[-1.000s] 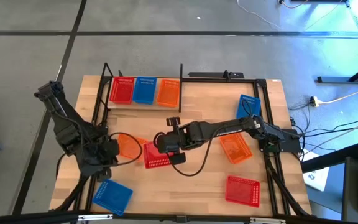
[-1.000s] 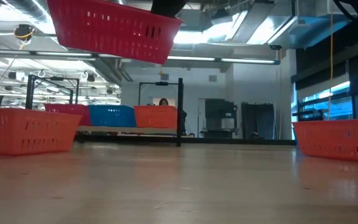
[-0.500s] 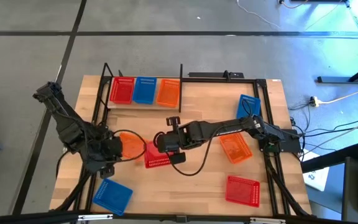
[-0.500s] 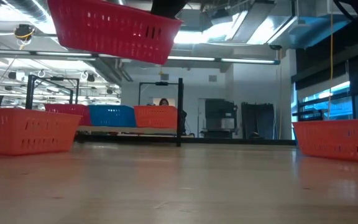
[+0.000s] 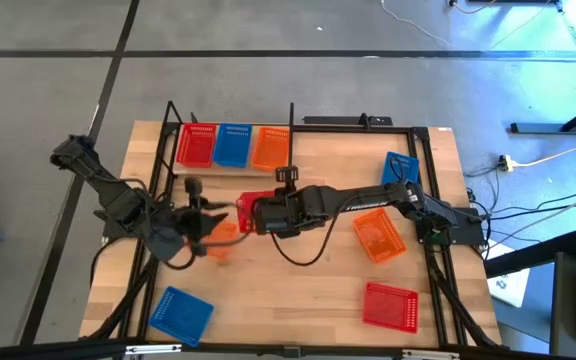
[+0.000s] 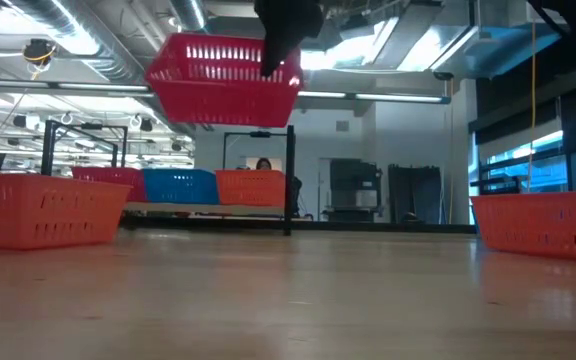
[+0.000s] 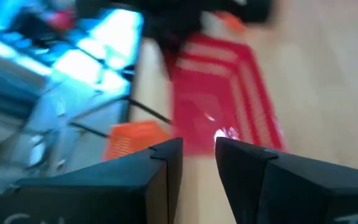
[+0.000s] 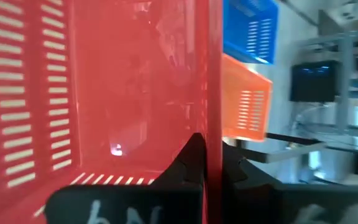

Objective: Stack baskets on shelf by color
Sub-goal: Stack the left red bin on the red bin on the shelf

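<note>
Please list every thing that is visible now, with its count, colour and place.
shelf: one, light wood with black rods, far edge of the table.
baskets on the shelf: three, red, blue, orange, side by side.
baskets on the table: five, blue, orange, red, scattered.
red basket: one, in the air above mid-table.
table: one, wood.
right claw: shut on the red basket's wall.
left claw: open, empty, near the left-side orange basket.
</note>
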You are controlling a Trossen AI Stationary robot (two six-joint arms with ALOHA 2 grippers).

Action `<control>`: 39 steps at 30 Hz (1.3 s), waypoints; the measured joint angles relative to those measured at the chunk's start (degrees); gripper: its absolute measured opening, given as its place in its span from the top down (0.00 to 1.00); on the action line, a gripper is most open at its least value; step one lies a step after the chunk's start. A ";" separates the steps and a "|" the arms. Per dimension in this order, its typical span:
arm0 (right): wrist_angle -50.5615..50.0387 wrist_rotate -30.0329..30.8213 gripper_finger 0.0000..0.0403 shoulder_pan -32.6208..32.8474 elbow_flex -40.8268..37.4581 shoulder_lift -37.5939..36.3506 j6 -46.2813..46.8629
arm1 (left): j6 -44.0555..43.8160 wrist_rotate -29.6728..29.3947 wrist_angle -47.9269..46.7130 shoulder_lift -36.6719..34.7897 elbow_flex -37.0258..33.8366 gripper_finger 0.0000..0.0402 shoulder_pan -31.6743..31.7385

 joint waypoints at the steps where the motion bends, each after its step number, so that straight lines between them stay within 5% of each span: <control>1: 0.04 0.98 1.00 -0.07 0.01 0.00 -0.41 | 0.04 -1.19 1.77 0.00 0.00 0.78 0.96; 8: 0.44 5.56 1.00 -0.30 0.03 0.00 -4.38 | 0.25 1.46 6.65 1.04 -0.07 0.78 9.37; 16: 0.42 5.57 1.00 -0.66 0.03 0.00 -4.62 | -0.03 12.55 9.94 1.23 -0.04 0.78 14.81; 39: 0.20 5.42 1.00 -0.64 0.08 0.00 -5.10 | 6.07 11.43 10.82 6.04 0.02 0.78 18.42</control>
